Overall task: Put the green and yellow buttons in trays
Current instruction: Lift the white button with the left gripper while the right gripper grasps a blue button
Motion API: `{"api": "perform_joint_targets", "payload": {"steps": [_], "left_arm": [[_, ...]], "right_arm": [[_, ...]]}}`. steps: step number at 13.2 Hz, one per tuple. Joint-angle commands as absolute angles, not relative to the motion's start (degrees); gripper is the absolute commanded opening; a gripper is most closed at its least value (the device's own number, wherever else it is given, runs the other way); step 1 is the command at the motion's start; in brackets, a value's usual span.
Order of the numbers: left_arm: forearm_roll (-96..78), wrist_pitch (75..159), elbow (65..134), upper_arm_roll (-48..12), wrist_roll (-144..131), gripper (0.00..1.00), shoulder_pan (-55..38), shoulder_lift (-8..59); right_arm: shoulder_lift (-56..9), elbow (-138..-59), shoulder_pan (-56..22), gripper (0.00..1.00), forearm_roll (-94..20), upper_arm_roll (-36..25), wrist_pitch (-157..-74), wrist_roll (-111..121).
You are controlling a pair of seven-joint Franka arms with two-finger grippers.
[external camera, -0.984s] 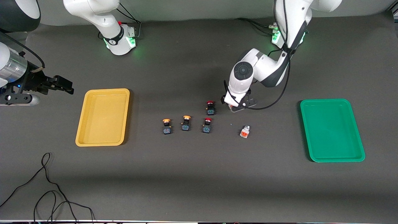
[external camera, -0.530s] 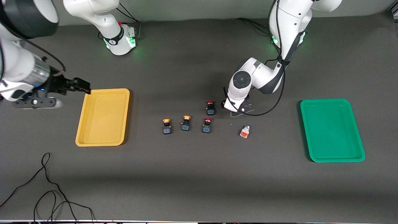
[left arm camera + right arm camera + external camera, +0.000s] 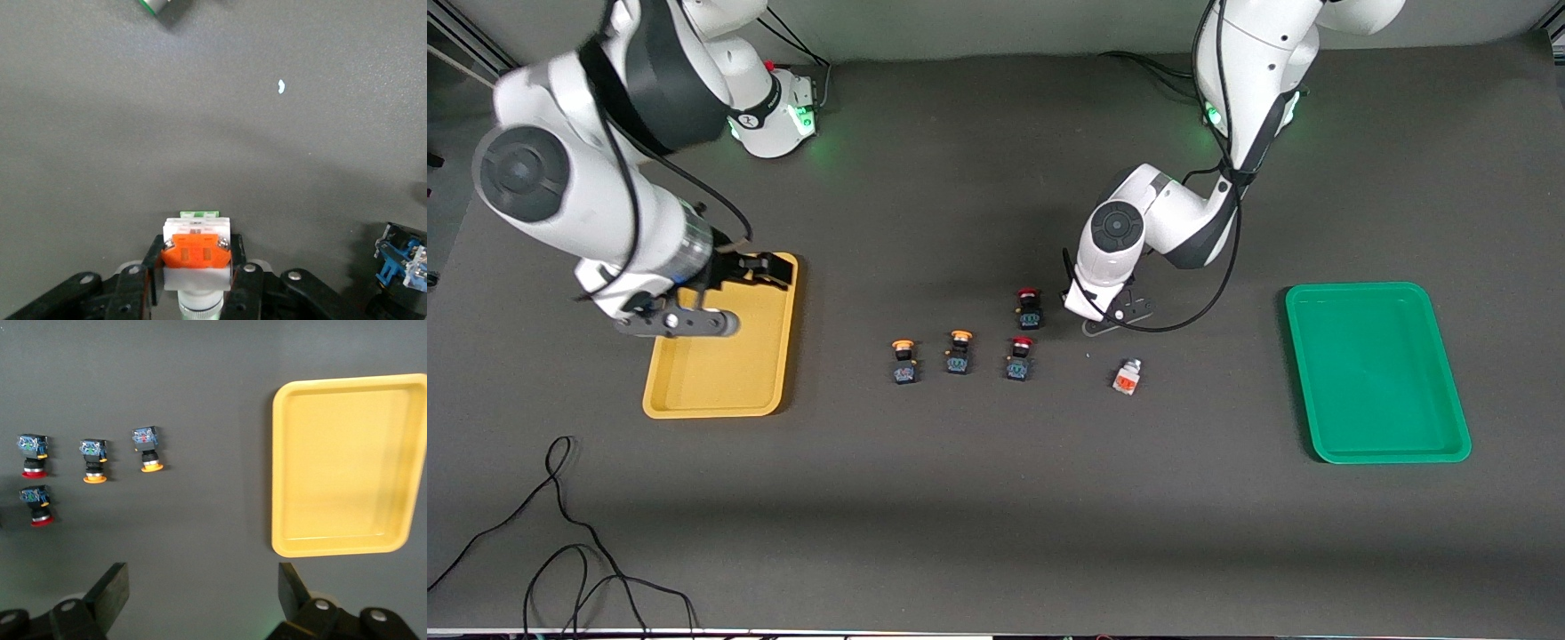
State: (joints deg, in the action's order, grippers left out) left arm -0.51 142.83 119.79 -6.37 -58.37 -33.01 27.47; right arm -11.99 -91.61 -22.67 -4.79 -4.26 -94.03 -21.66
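Both trays were empty: yellow tray (image 3: 720, 382) toward the right arm's end of the table, green tray (image 3: 1378, 427) toward the left arm's end, so no button placed yet. Left gripper (image 3: 1100, 313) was down at the table beside the farther red-capped button (image 3: 1029, 308), its fingers (image 3: 152, 267) clamped on a pale grey-white button (image 3: 197, 252) with an orange block; grasp looked square in the left wrist view, button not yet lifted as far as could be judged. Second pale button (image 3: 1128, 376) lay on the mat nearer the camera, between the row of black buttons and the green tray. Two yellow-capped buttons (image 3: 904, 359) (image 3: 959, 351) stood in the row with the nearer red-capped button (image 3: 1019, 356), untouched. Right gripper (image 3: 769, 269) hung over the yellow tray's farther edge, jaws spread and holding nothing. Remaining: all four placements, first pick in hand
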Motion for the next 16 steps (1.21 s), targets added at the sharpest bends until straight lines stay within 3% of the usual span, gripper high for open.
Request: {"api": "perform_joint_targets", "payload": {"steps": [1,3,6,10,16], "left_arm": [[-0.09,141.33,119.62,-5.98,-59.77,0.11,-33.23,24.8],[-0.17,136.53,119.44,-5.89,-59.5,0.11,-31.57,20.16],[-2.02,122.22,115.77,-6.42,-57.32,0.13,-26.81,11.1],[-5.27,98.66,102.33,-5.98,-45.13,0.13,-19.44,8.09],[-1.6,93.6,101.07,-5.8,-12.27,0.13,-0.38,7.03]], "right_arm": [[-14.49,-94.99,-25.04,0.99,-5.8,-4.75,-100.78,-23.82],[-17.21,-98.25,-26.63,0.99,-5.8,-4.66,-106.67,-23.82],[-22.75,-98.7,-28.82,0.99,-6.06,-4.66,-112.21,-23.82],[-28.73,-101.95,-30.32,0.99,-6.06,-4.66,-124.6,-23.82],[-36.46,-102.04,-31.38,0.99,-6.06,-4.66,-137.09,-23.91]]}}
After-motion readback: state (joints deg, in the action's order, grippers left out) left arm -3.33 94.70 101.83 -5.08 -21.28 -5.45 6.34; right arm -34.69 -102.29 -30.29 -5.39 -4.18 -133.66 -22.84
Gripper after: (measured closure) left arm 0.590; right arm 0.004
